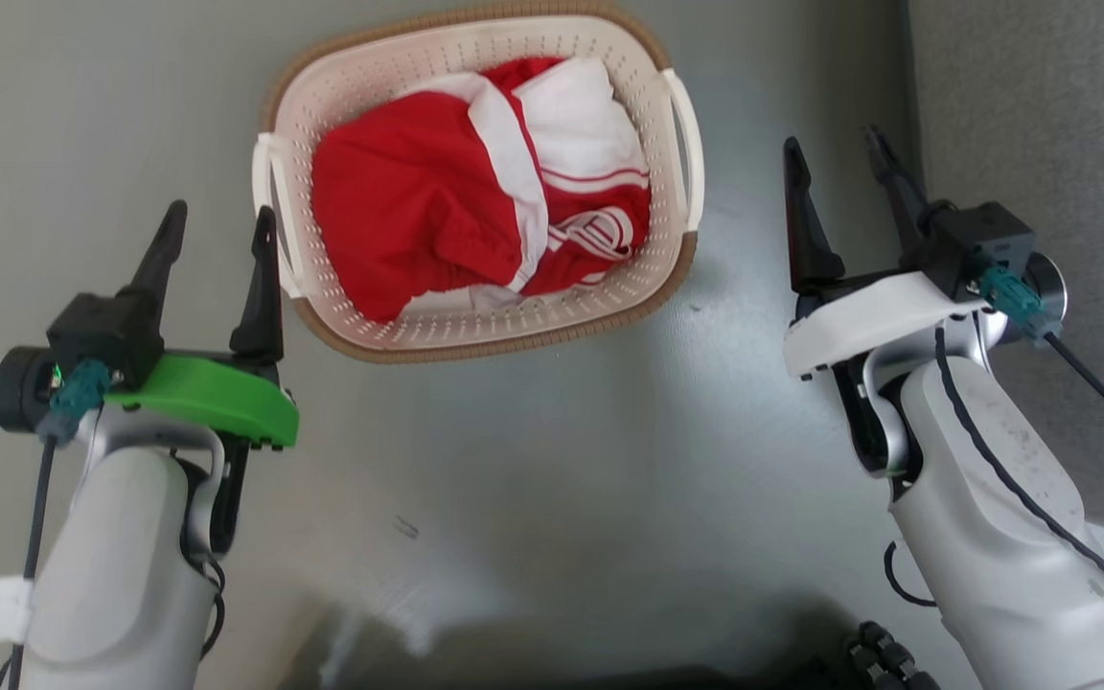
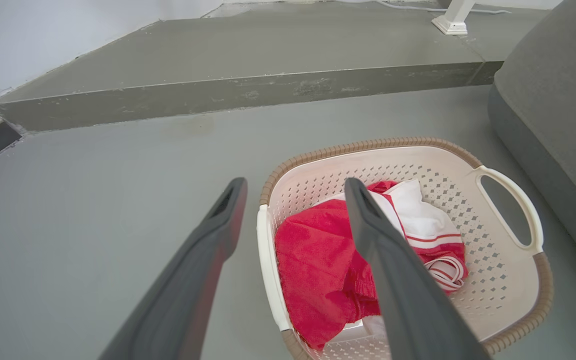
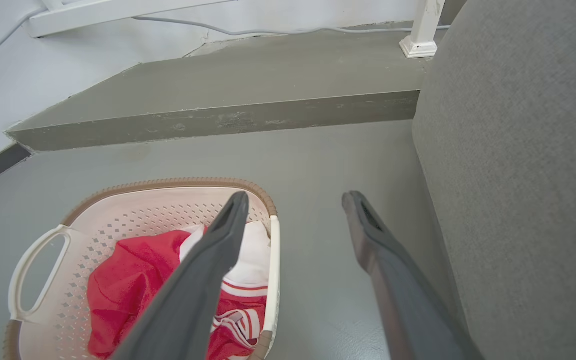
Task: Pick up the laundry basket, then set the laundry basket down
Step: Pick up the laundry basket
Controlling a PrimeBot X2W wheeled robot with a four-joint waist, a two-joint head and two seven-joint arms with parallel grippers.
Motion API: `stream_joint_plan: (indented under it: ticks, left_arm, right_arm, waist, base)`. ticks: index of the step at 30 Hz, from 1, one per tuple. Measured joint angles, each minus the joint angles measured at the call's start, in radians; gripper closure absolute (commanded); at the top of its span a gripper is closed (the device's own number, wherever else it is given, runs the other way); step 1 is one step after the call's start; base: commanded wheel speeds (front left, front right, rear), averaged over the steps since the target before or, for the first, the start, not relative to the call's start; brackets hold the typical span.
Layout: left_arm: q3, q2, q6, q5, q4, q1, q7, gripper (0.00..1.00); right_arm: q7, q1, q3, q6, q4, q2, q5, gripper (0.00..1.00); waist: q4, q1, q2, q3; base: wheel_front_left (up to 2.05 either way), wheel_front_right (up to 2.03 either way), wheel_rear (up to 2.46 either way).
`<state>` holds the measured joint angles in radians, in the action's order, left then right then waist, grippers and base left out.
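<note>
Laundry basket (image 1: 475, 331), cream-white perforated plastic, long axis crosswise, ahead between left gripper (image 1: 221, 211), beside its handle (image 1: 262, 168), and farther right gripper (image 1: 832, 139), both open.

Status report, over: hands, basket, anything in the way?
Left hand open at left handle; right hand open, standing off. Laundry basket on floor, clothes inside, ungripped. Grey couch close by right hand.

Basket (image 2: 468, 210): near end cut off by bottom edge, both wrist views. Finger (image 2: 398, 280) covers part of clothes (image 2: 318, 270).
</note>
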<state>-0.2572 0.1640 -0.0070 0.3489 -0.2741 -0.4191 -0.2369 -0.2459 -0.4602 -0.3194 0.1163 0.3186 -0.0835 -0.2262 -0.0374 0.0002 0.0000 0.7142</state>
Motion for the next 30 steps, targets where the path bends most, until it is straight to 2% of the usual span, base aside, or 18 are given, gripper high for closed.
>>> stream_joint_plan:
  ticks: [10, 15, 30]
  left_arm:
    - [0.007, -0.001, -0.013, 0.016, -0.138, -0.075, 0.017, 0.0]
    - [0.009, 0.001, -0.035, 0.018, -0.202, -0.128, 0.034, 0.0]
    - [-0.003, -0.003, -0.082, 0.063, -0.38, -0.29, 0.12, 0.0]
  right_arm:
    - [0.001, -0.072, -0.023, -0.004, 0.116, 0.012, -0.012, 0.0]
    - [0.019, -0.127, -0.039, -0.011, 0.176, 0.018, -0.022, 0.0]
    - [0.099, -0.3, -0.125, -0.046, 0.352, 0.021, -0.065, 0.0]
  waist:
    - [0.001, 0.0, 0.0, 0.061]
    - [-0.005, -0.0001, 0.0, 0.081]
    - [-0.013, 0.0, 0.0, 0.15]
  base:
    - [0.0, 0.0, 0.0]
    - [0.0, 0.0, 0.0]
    - [0.0, 0.0, 0.0]
